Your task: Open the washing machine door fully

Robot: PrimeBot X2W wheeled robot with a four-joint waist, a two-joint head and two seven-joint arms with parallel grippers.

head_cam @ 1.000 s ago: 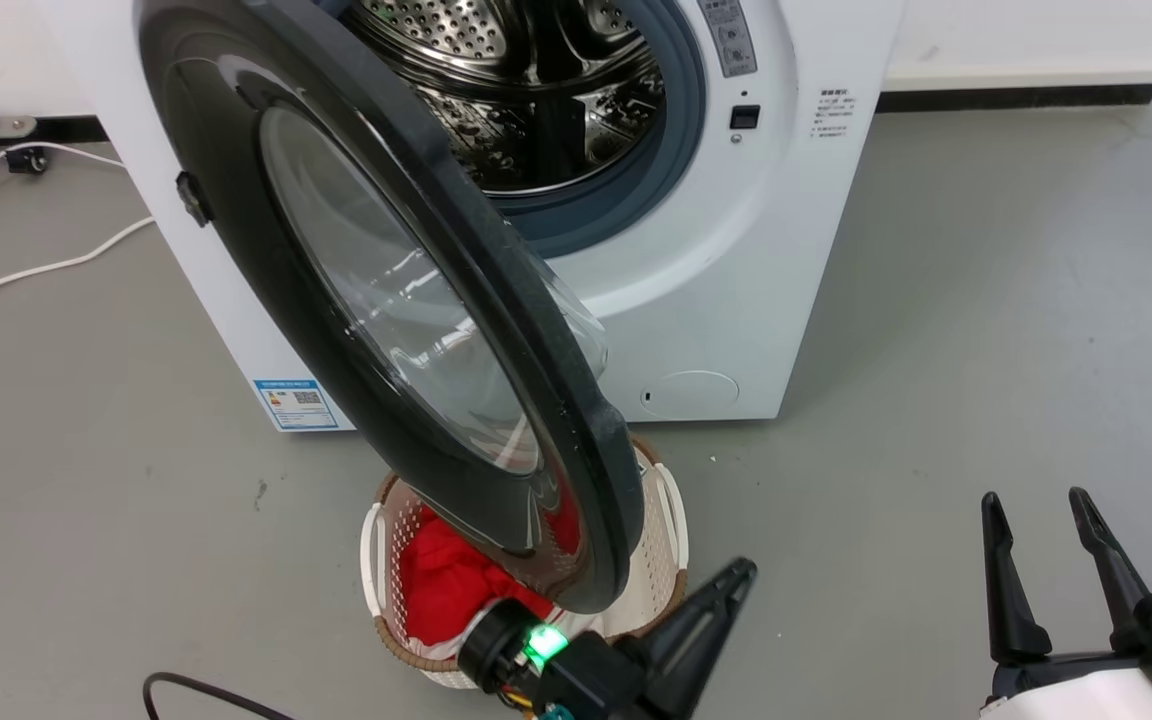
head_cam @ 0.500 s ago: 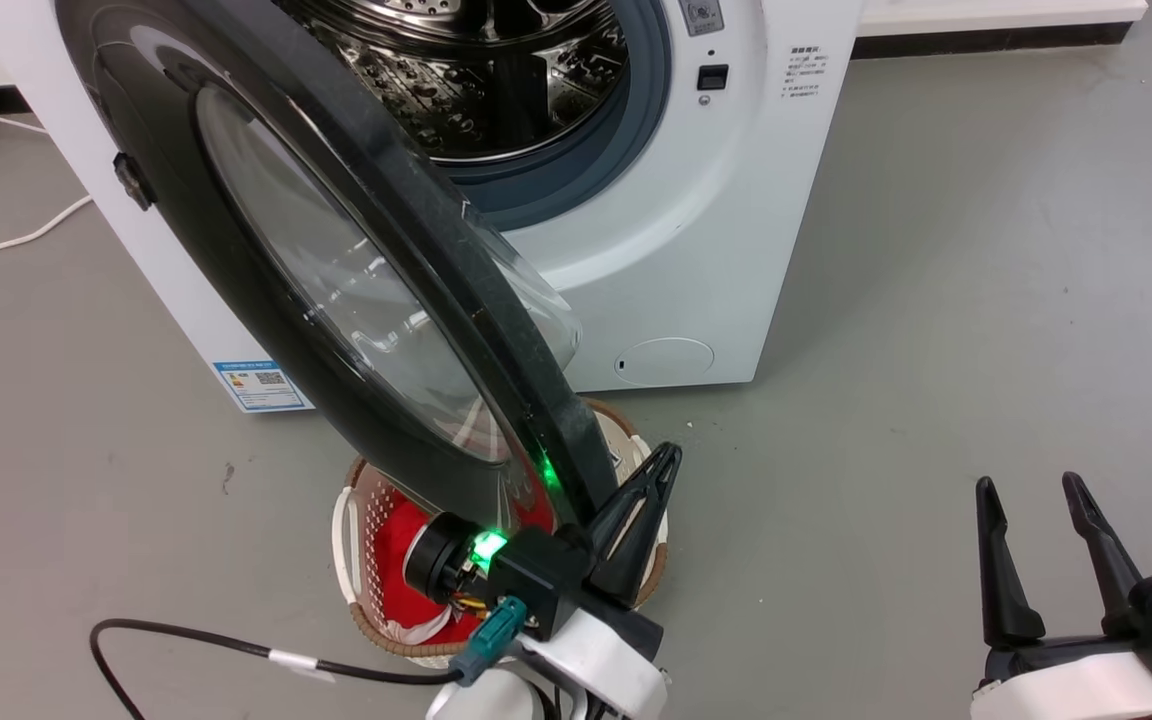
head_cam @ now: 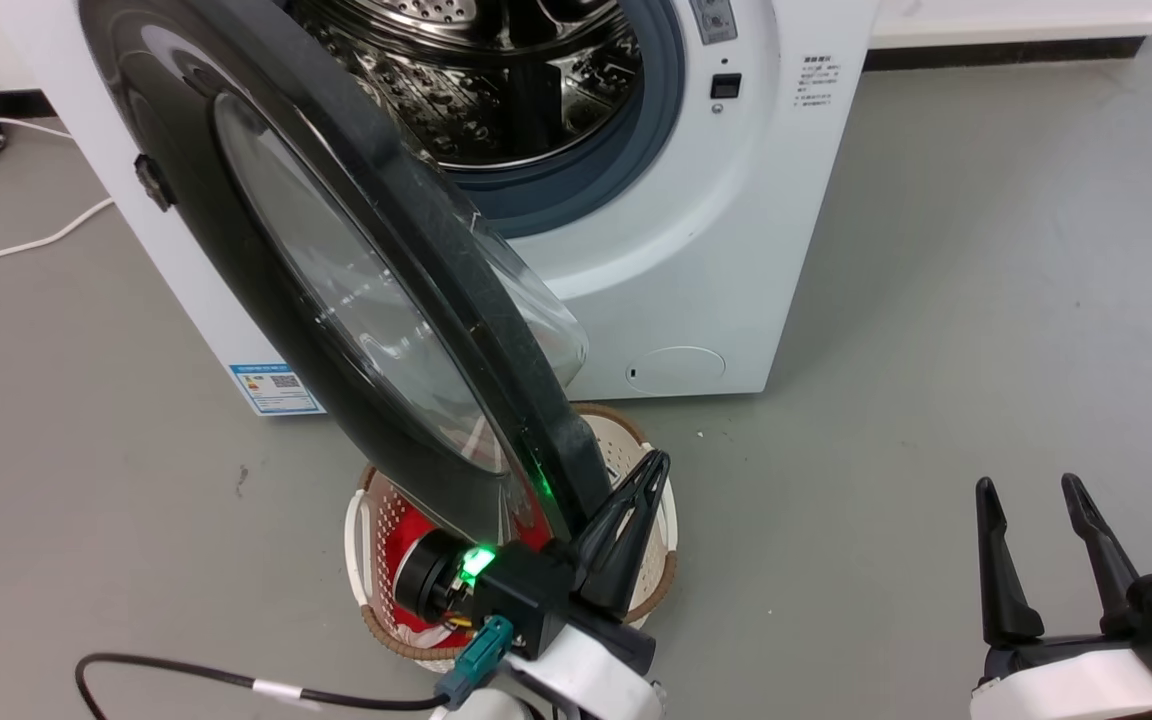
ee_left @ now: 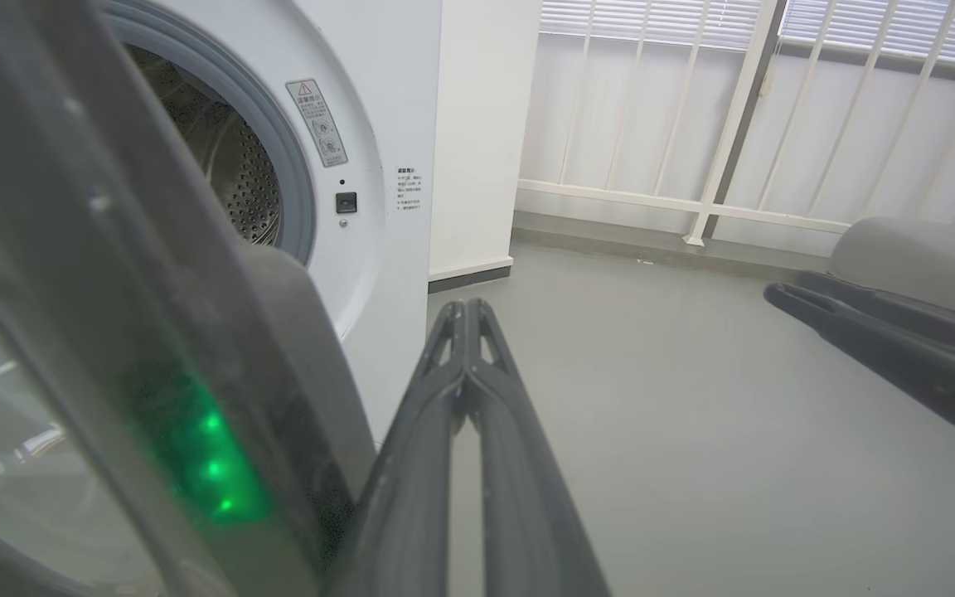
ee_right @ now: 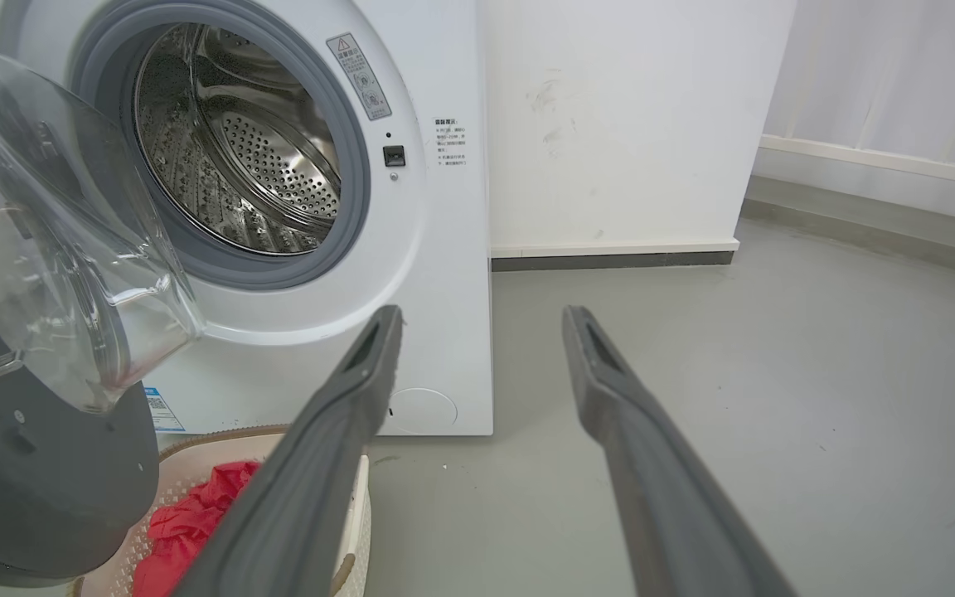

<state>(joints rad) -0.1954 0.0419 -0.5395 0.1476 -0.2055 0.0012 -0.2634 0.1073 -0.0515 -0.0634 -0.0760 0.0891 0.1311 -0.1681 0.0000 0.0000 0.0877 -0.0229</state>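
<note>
The door [head_cam: 356, 290] stands swung well out from the machine [head_cam: 696, 250], baring the drum [head_cam: 496, 90], with its lower rim hanging over a basket [head_cam: 356, 540] of red cloth [head_cam: 416, 530] on the floor. The left end effector [head_cam: 652, 466] has its fingers pressed together on nothing, just beside the door's lower edge on the glass-bowl side; whether they touch is unclear. The right end effector [head_cam: 1026, 483] is spread and empty, well apart over bare floor.

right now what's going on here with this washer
The robot is opening the washing machine door, which stands partly open, hanging over a laundry basket holding red cloth. Its left hand, fingers shut together, sits right beside the door's lower edge. The right hand is open and idle, off to the side.
</note>
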